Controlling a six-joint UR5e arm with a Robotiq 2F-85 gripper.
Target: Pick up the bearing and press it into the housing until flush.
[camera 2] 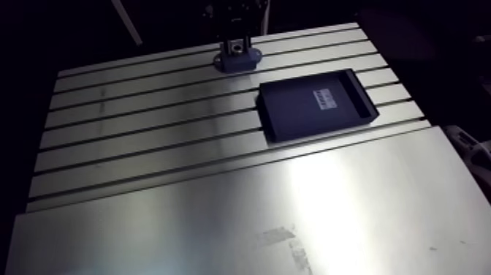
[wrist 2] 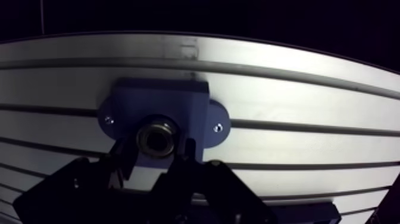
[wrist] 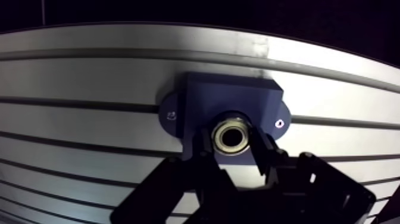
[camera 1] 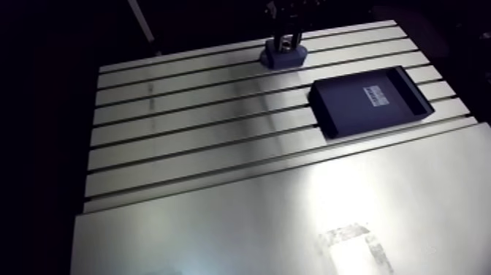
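Bearing [wrist: 232, 137], a shiny metal ring, sits right at the round hole in the blue housing [wrist: 229, 95], so it can be pushed straight in. The gripper [wrist: 232, 143] squeezes it from both sides with its two fingers to keep it lined up. The housing lies flat on the slotted table [wrist: 89, 77], which gives it something firm to push against; a dark tray [camera 1: 369, 101] lies near.

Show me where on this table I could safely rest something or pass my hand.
Bare: the smooth plate in front of the tray, and the slotted table running on past its short end. Crowded: the far edge, where the hand holds the bearing at the blue housing.
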